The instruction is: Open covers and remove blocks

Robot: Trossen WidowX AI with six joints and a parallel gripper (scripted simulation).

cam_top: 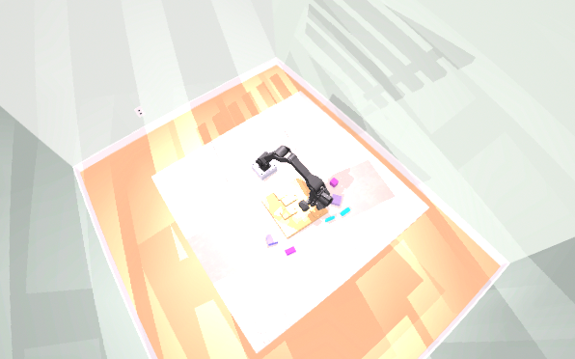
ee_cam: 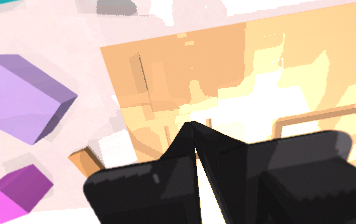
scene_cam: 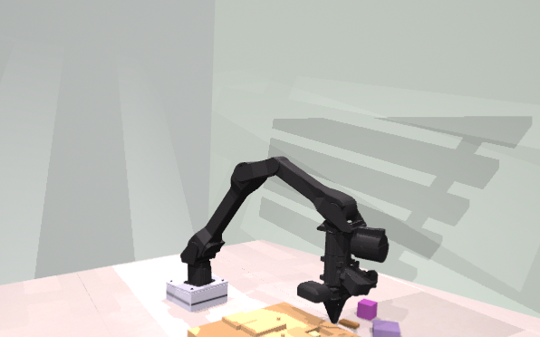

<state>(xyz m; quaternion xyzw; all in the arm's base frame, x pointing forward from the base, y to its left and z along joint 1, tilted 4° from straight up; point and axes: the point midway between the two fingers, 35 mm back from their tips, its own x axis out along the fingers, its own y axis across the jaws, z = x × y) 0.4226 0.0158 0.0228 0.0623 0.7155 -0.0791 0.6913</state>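
A: Wrist view: gripper (ee_cam: 195,131) fully closed, tips pressed together, nothing between them. It points down over the board (ee_cam: 289,65), near the board's left edge in this view.

B: Blocks?

A: Lilac block (ee_cam: 21,97) and magenta block (ee_cam: 14,192) sit on the table (ee_cam: 86,30), left of the board, apart from each other. Small tan piece (ee_cam: 83,159) lies on the table past the board edge, just left of the fingers.

B: Exterior?

A: Arm (scene_cam: 288,181) arches from its base (scene_cam: 217,294) to the board's right end. Tips hover at the board surface; can't tell if they touch. Magenta cube (scene_cam: 367,309) and lilac one (scene_cam: 385,328) are right of the gripper, off the board.

B: Top cam?

A: Two cyan blocks (cam_top: 344,211) right of the board, near each other. A lilac piece (cam_top: 271,240) and a magenta piece (cam_top: 289,251) on the near side. All on the table. Cover positions too small to read.
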